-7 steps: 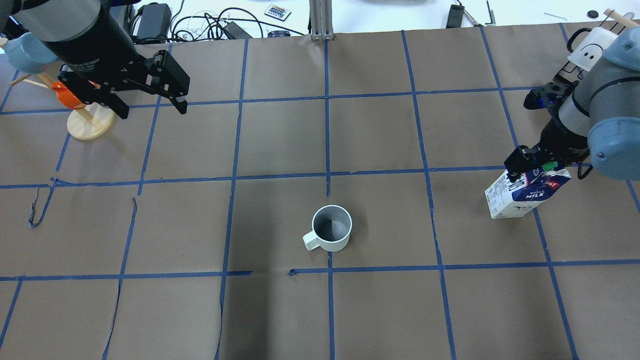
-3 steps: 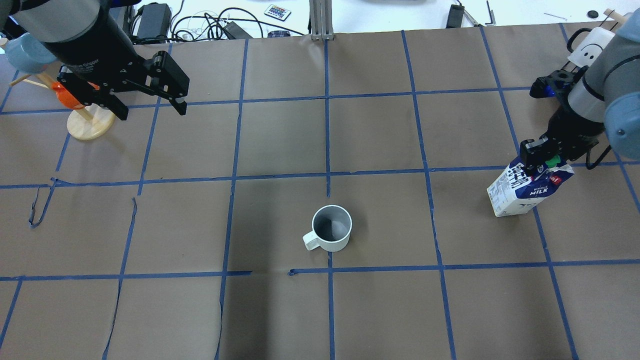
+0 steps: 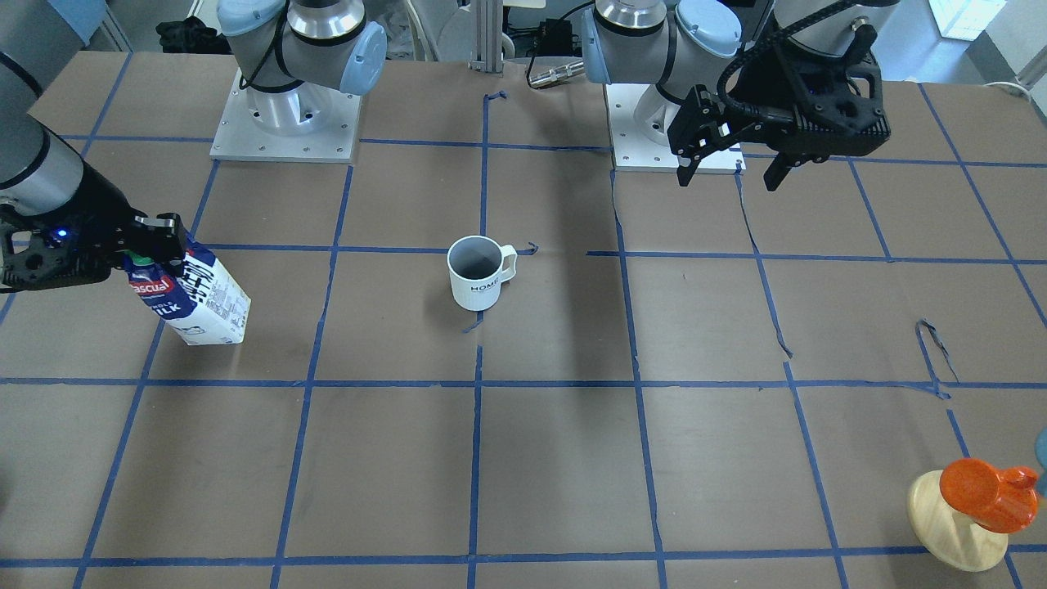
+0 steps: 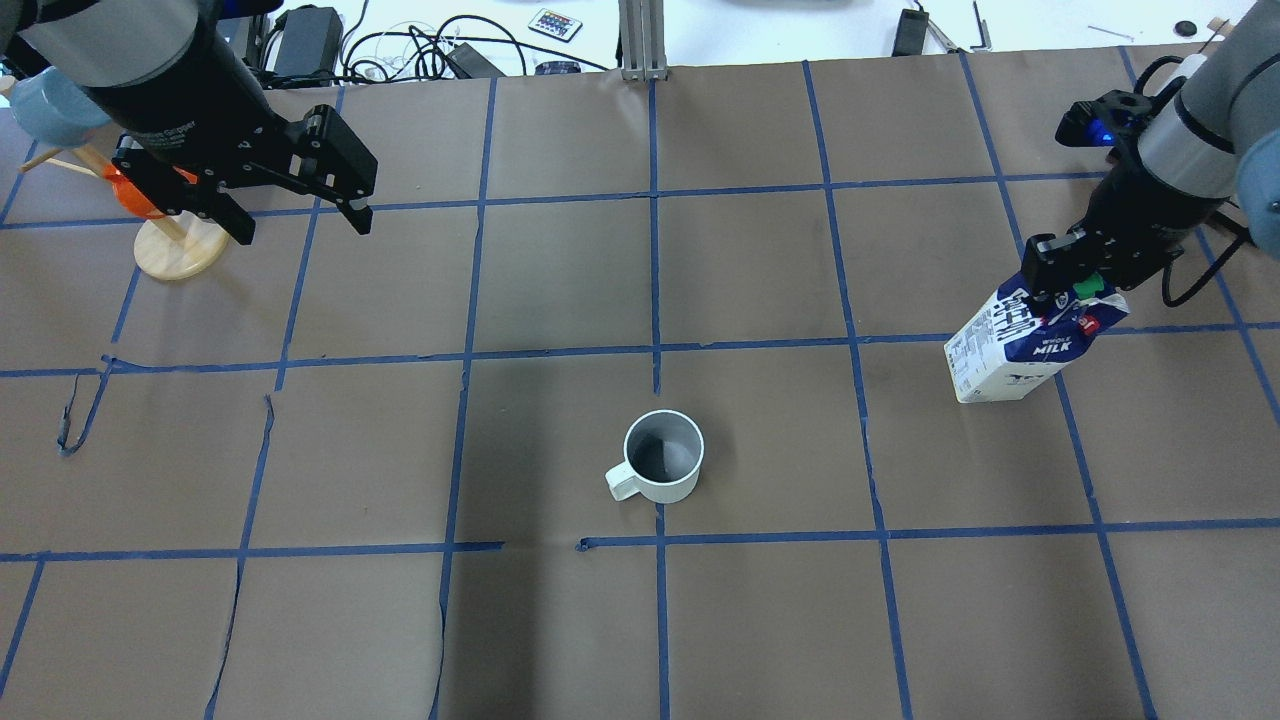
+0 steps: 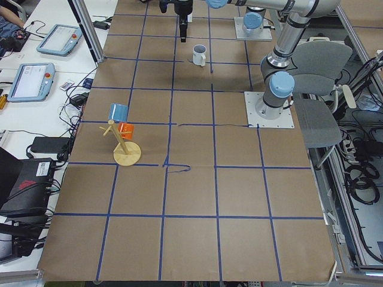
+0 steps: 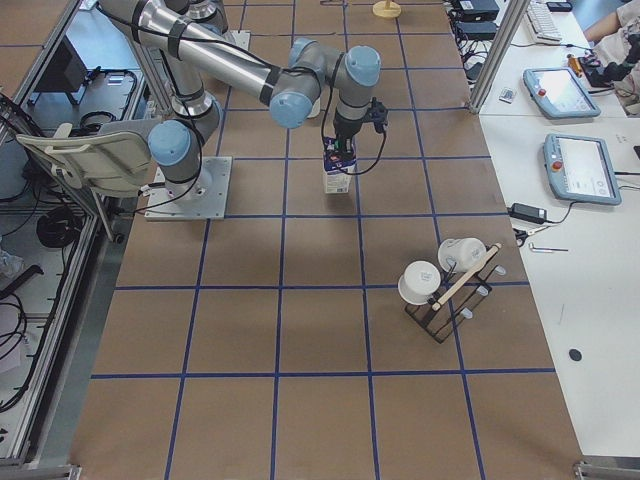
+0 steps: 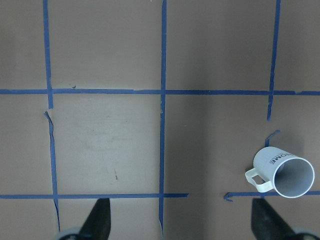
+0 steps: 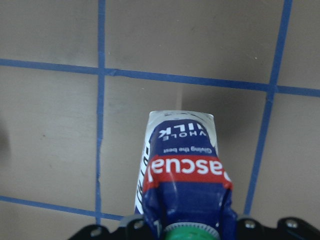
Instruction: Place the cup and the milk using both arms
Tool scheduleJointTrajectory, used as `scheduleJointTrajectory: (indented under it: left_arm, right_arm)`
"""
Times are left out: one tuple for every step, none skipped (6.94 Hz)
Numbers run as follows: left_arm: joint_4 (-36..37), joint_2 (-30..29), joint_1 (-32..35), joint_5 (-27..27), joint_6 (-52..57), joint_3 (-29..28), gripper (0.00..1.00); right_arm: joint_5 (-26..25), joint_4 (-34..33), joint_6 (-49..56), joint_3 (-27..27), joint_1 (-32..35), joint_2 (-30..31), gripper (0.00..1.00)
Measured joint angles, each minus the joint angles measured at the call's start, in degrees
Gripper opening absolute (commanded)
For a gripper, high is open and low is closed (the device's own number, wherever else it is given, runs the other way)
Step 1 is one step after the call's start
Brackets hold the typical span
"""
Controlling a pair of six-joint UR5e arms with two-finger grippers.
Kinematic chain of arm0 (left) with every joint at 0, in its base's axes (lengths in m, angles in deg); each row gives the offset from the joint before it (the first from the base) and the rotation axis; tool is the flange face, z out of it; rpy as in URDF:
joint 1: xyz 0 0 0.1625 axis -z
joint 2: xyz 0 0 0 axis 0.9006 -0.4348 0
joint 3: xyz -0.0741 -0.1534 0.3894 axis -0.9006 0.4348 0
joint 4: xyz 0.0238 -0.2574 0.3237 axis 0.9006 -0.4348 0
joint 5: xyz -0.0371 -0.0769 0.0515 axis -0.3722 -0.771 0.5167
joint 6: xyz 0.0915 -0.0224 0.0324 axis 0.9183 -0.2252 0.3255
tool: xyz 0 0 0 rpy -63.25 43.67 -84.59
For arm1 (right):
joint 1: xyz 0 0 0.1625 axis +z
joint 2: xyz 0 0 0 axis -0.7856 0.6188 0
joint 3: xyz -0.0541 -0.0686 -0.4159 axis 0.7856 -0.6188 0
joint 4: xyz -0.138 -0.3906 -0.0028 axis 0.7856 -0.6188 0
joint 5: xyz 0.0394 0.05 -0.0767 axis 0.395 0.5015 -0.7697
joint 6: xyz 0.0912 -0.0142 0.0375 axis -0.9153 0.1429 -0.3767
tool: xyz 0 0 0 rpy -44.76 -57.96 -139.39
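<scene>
Blue-white milk [image 4: 1012,352] in right claw [image 4: 1074,284]

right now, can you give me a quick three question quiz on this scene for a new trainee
1. True or false: the left gripper is shut on the cup.
2. Pick one. The right gripper holds: A the cup, B the milk by its top, C nothing.
3. Fill in: in the front-facing view the milk is ____ (upright or tilted).

Key:
1. False. It is open and well apart from the cup.
2. B.
3. Tilted.
</scene>
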Motion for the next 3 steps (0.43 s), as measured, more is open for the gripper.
scheduleJointTrajectory:
  left_arm:
    - [-0.1,0.0,0.0,0.0,0.0,0.0,1.00]
    - [-0.1,0.0,-0.1,0.0,0.0,0.0,1.00]
    - [-0.1,0.0,-0.1,0.0,0.0,-0.1,1.00]
  right_arm:
    - [0.4,0.0,-7.4,-0.2,4.9,0.4,0.10]
    - [0.4,-0.8,-16.1,-0.2,10.8,0.4,0.10]
    - [0.3,-2.5,-24.7,0.0,16.6,0.3,0.11]
